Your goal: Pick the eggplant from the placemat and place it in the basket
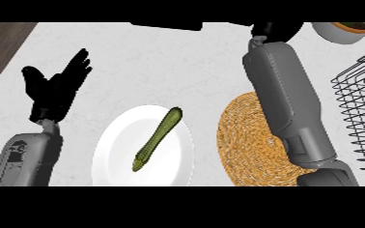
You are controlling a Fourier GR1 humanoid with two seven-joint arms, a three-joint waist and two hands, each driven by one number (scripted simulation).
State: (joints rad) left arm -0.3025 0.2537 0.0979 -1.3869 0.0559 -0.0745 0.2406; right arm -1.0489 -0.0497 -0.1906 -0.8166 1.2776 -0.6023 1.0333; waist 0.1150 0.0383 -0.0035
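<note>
Eggplant, and here's the snag: I can't spot it anywhere, so its colour and shape are beyond me right now. It may be hidden under the arm or up in the hand; I can't tell which.

Biggest things first. The pale counter [164,63] runs out to where the right hand [274,29] sits at the far edge, mostly cut off. Whether that hand has hold of anything, I cannot tell. The right forearm [285,92] lies straight across the woven placemat [246,140], which is back behind the hand, toward the robot. The part of the mat that shows has nothing on it.

The white plate [114,149] is off to that hand's left and nearer the robot. The wire basket [353,101] stands just to the hand's right and a little nearer. The left hand [53,89] rests open at the view's left, fingers up, holding nothing. On the plate lies a slim green vegetable [158,137], which is no eggplant by my reckoning, so best left alone. A bowl [339,33] sits close on the hand's right.

My call: if the hand is loaded, swing right, clear the basket's rim, then lower. If not, draw back over the mat first.
</note>
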